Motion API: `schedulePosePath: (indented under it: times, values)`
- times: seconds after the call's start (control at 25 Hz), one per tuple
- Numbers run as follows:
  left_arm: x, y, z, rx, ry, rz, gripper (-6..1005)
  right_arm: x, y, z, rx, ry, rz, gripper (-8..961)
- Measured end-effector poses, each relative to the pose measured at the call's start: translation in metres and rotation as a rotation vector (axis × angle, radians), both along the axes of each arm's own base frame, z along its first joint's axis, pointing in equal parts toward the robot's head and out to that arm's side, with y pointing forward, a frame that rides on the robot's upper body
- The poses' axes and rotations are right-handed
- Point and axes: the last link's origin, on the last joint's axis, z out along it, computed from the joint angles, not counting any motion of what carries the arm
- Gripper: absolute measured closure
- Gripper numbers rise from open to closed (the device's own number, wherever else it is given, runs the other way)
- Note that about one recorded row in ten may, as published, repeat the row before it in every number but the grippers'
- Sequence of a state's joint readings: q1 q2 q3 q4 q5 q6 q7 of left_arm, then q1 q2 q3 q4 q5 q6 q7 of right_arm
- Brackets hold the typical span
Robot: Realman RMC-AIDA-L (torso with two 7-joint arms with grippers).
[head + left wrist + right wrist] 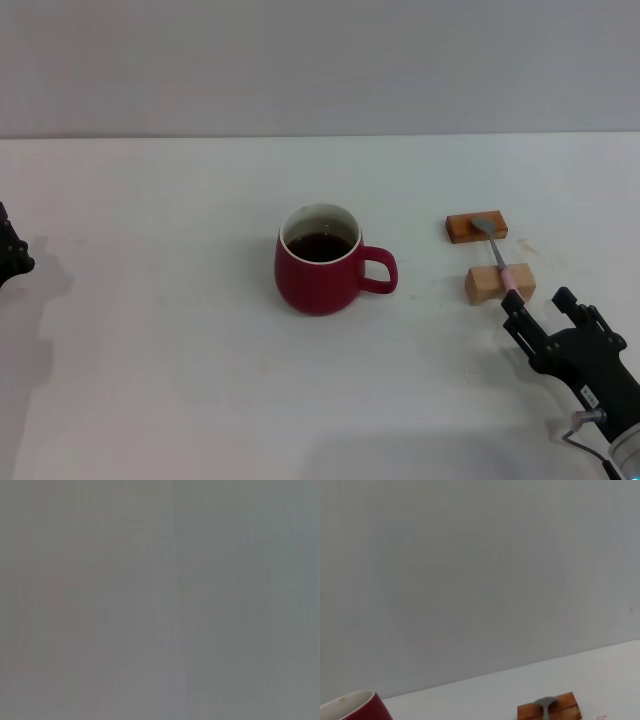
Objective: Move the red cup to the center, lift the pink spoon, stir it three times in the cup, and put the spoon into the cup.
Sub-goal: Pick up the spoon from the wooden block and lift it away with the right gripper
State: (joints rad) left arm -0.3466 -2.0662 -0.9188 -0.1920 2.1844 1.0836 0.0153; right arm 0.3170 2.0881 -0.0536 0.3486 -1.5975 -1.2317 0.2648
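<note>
The red cup (318,270) stands mid-table with dark liquid inside, its handle pointing right. It also shows in the right wrist view (355,707). The pink spoon (500,257) lies to its right, its grey bowl on an orange-brown block (476,227) and its pink handle on a tan block (498,284). My right gripper (537,305) is open just in front of the tan block, at the handle's near end, and holds nothing. My left gripper (10,255) is parked at the far left edge.
The right wrist view shows the orange-brown block (550,711) with the spoon's bowl (545,702) on it, and a grey wall behind. The left wrist view shows only flat grey. The white table (150,350) spreads around the cup.
</note>
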Motion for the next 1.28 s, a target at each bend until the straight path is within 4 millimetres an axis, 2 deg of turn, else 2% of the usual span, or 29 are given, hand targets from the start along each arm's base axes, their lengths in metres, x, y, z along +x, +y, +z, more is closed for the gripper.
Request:
schedulePosePath:
  times: [1.0,1.28]
  values:
    - [-0.001,-0.001,0.001,0.002,0.006,0.002,1001,-0.004,0.011,-0.006,-0.042,-0.015,-0.004,210]
    - [-0.002,-0.001,0.002,0.003,0.007,0.002,1001,-0.004,0.012,-0.006,-0.040,-0.012,-0.006,255]
